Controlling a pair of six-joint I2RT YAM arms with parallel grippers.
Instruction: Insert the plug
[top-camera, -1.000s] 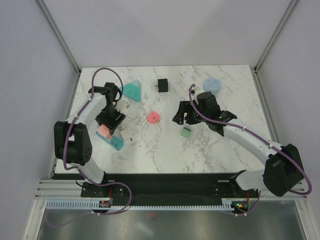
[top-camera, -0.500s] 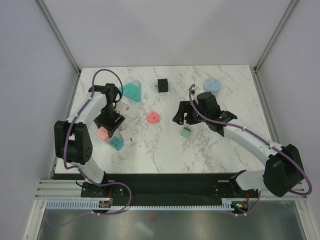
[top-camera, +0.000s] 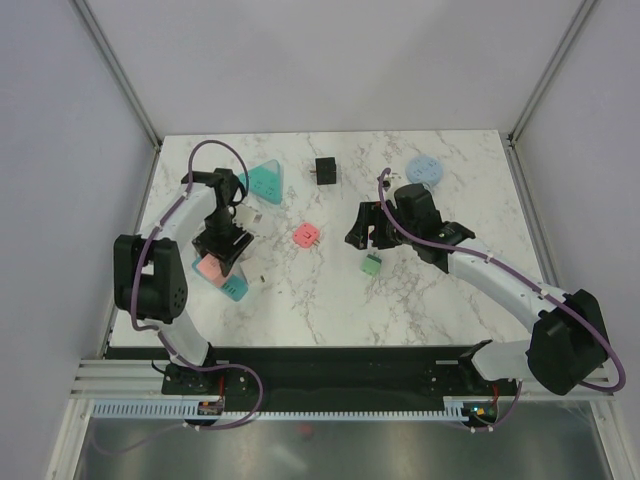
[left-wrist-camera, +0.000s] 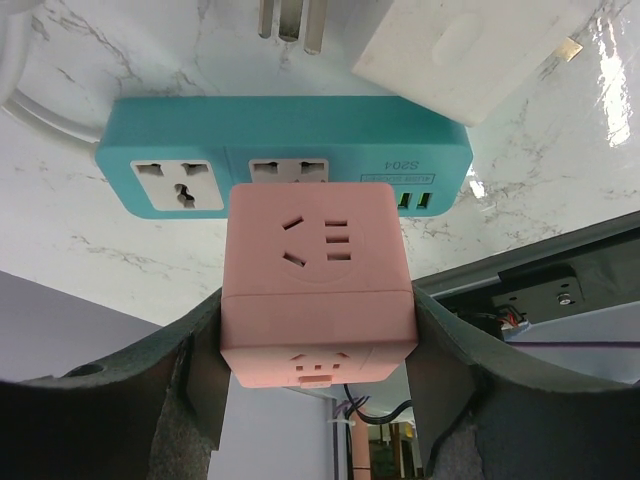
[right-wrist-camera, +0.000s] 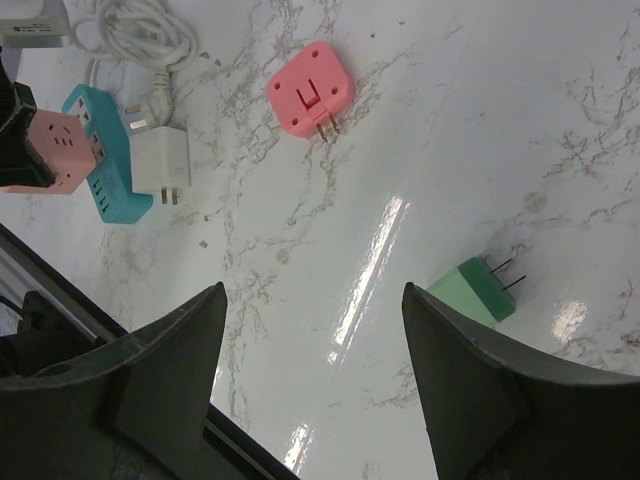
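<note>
- The marble-patterned bench (top-camera: 330, 290) is shining smooth and white, and is showing much bare room in the middle and towards the near edge.
- The left tool (left-wrist-camera: 318, 330) is clamping the pink cube (left-wrist-camera: 318, 270) by its flat sides.
- The right tool (right-wrist-camera: 312, 300) is hanging with its dark jaws wide apart and gripping nothing.
- The long teal power strip (left-wrist-camera: 160, 125) is lying flat near the left edge.
- The rounded pink cube is hanging over the strip's middle socket; I cannot tell whether they are touching.
- The small green plug (right-wrist-camera: 478, 290) is lying alone, prongs outward.

Cube plug (left-wrist-camera: 318, 270) just beside power strip (left-wrist-camera: 285, 130)
</note>
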